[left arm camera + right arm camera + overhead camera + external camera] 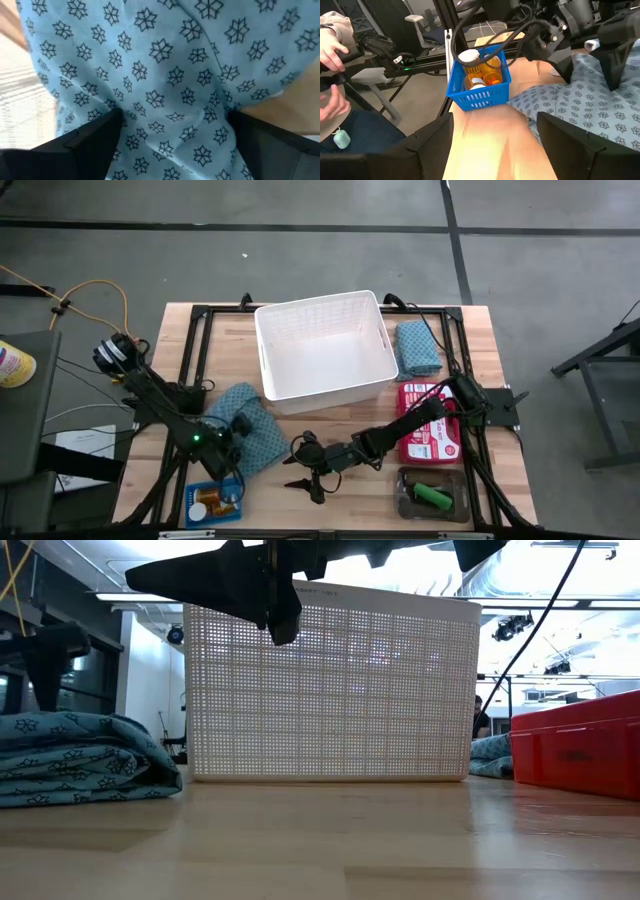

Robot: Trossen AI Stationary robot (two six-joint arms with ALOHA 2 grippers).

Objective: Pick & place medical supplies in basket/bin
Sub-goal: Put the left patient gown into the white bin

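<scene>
A teal cloth with a star pattern [248, 428] lies crumpled on the table, left of centre. My left gripper [172, 145] stands over it, open and pointing steeply down, with its fingers on either side of a raised bunch of the cloth [170, 100]. My right gripper [305, 472] hangs open above bare wood near the table's front, with nothing between its fingers. The white lattice basket [325, 345] stands at the far middle. A second folded teal cloth [418, 346] lies to its right. A small blue mesh tray [480, 85] holds orange pill bottles. My left gripper has a raised bunch of the teal cloth [165, 125] between its open fingers, and it comes from above. I cannot tell whether the fingertips touch the cloth. The cloth lies on the table.
A red box [430, 422] lies at the right. In front of it is a grey tray [432, 494] holding a green piece. The blue tray [213, 502] sits at the front left corner. A person's hands show beyond the table's front edge. Bare wood lies between the cloth and the red box.
</scene>
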